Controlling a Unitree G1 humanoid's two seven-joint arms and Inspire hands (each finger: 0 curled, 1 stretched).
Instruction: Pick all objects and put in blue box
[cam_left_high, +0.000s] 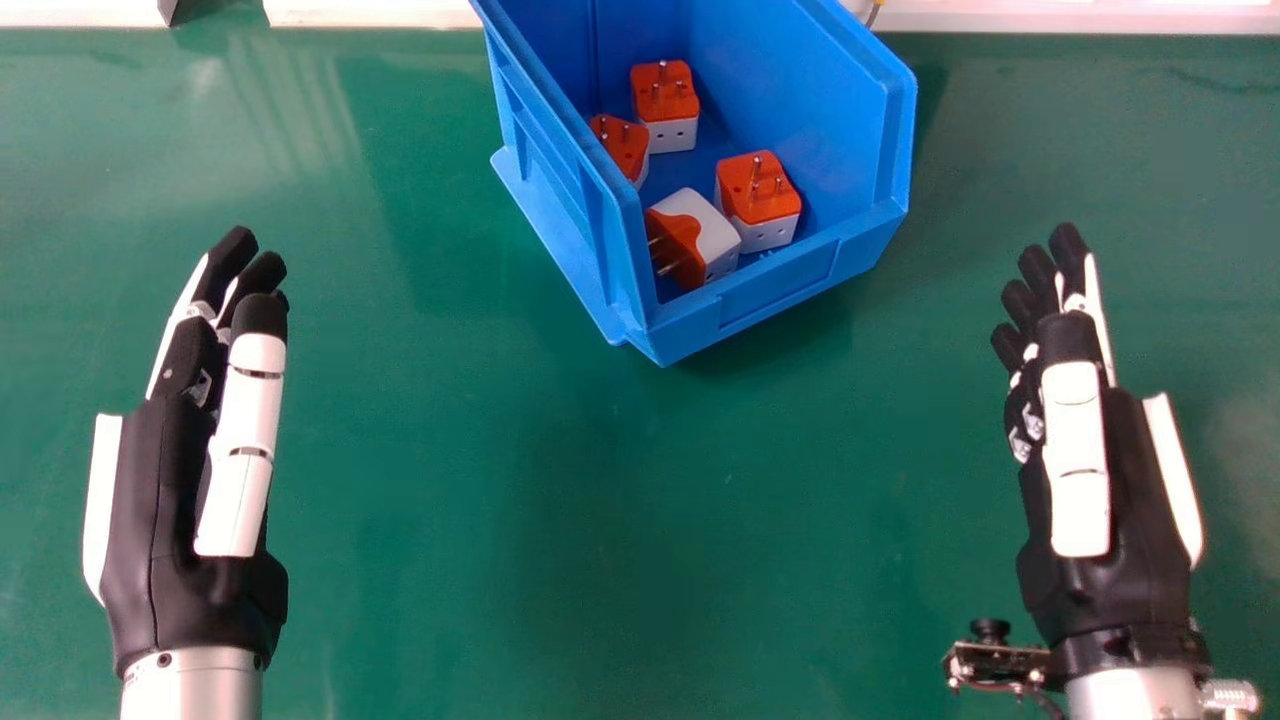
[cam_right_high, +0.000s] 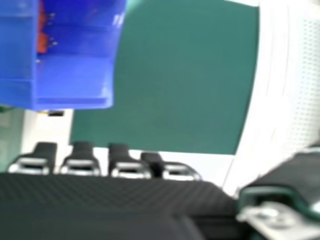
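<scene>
Inside the blue box (cam_left_high: 770, 295), four adapters (cam_left_high: 757, 205), likely light, rigid | I'd pinch white sides (cam_left_high: 672, 143), not pins (cam_left_high: 757, 167) | left robot hand (cam_left_high: 160, 510), right robot hand (cam_left_high: 1140, 500): straight-fingered, empty

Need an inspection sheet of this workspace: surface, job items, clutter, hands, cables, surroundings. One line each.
Surface: green tabletop, pale glare at upper left in the head view
Job items: four orange-and-white plug adapters, all inside the blue box; three pins up, the one nearest the box's front left corner on its side
Clutter: nothing seen
Hands: left hand and right hand both open, holding nothing
Cables: thin dark cable by the small camera at the right wrist
Surroundings: white ledge beyond the table's far edge
</scene>
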